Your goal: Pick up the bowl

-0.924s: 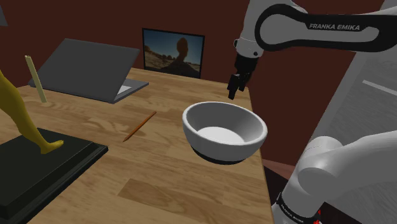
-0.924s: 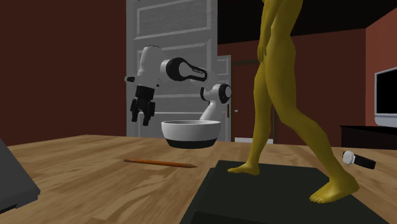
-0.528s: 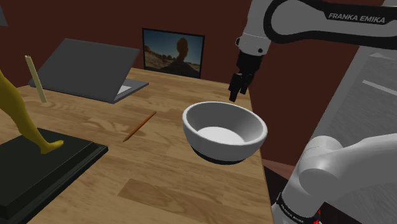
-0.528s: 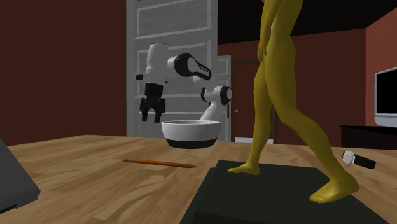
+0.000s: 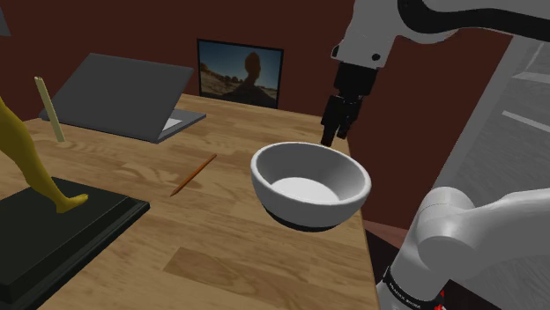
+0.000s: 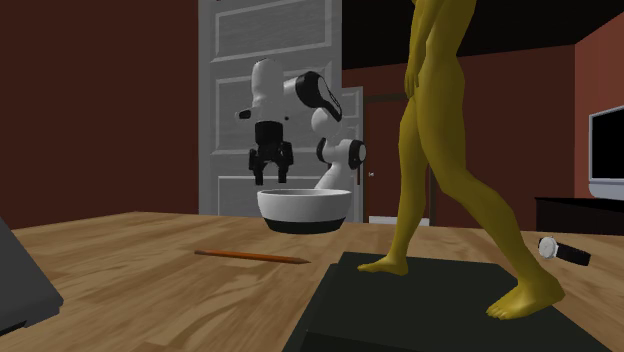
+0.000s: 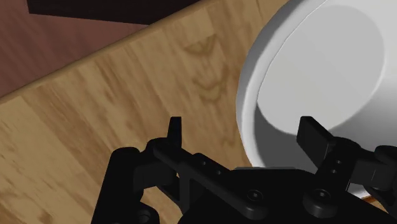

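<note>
One white bowl [image 5: 308, 180] sits below the single end effector [image 6: 271, 182], whose two fingers [image 7: 312, 132] stand apart, near one pencil [image 5: 194, 173]

Count log: one bowl [image 5: 309, 183] is recorded just below the gripper [image 6: 271, 180]; one pencil [image 5: 194, 173], one laptop [image 5: 123, 97], one framed picture [image 5: 239, 72] and one yellow figure [image 5: 26, 154] are noted farther off.

Home study: wooden desk [image 5: 220, 255], laptop [image 5: 119, 92], framed photo [image 5: 240, 72], panelled door [image 6: 235, 50], dark red walls [image 6: 100, 100].
</note>
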